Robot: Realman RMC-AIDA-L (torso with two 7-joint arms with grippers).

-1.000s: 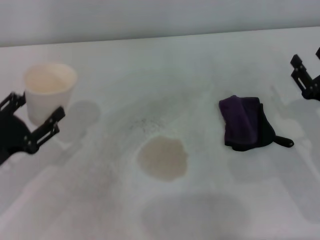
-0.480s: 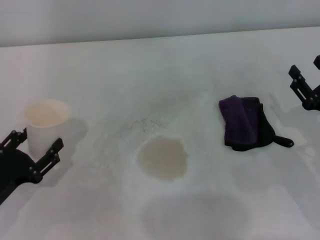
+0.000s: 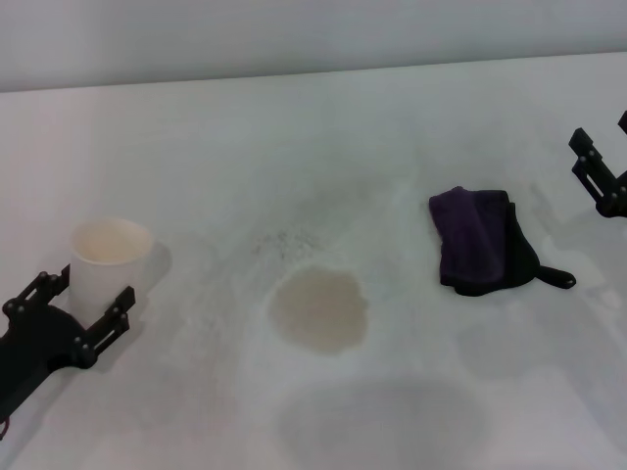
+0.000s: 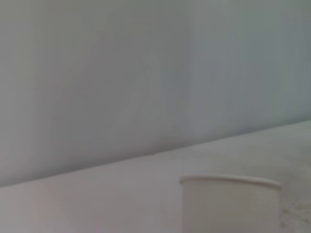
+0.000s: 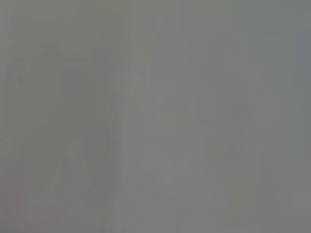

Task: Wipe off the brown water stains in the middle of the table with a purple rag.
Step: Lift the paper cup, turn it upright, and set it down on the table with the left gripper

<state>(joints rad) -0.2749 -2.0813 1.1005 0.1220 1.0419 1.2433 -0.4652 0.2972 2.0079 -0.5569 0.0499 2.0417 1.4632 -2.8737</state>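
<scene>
On your white table the brown water stains sit as one roundish tan puddle near the middle, with a patch of faint grey speckles just beyond it on the far side. The purple rag lies folded to the robot's right of the puddle, well apart from it, flat on the surface with its black underside showing along the right edge and a short black tab sticking out at the near right corner — nothing touches it. Your left gripper is low at the near left of the head view, its two black fingers spread wide with a white paper cup standing upright between them; from this angle you cannot tell whether the fingers actually press on the cup wall or merely flank it (the left wrist view shows only the cup's rim and upper wall against the table and the grey wall behind). Your right gripper hangs at the far right edge of the head view, beyond and to the right of the rag and clear of it; only part of it is in frame — its jaws stand apart. The right wrist view gives you nothing but flat grey.
</scene>
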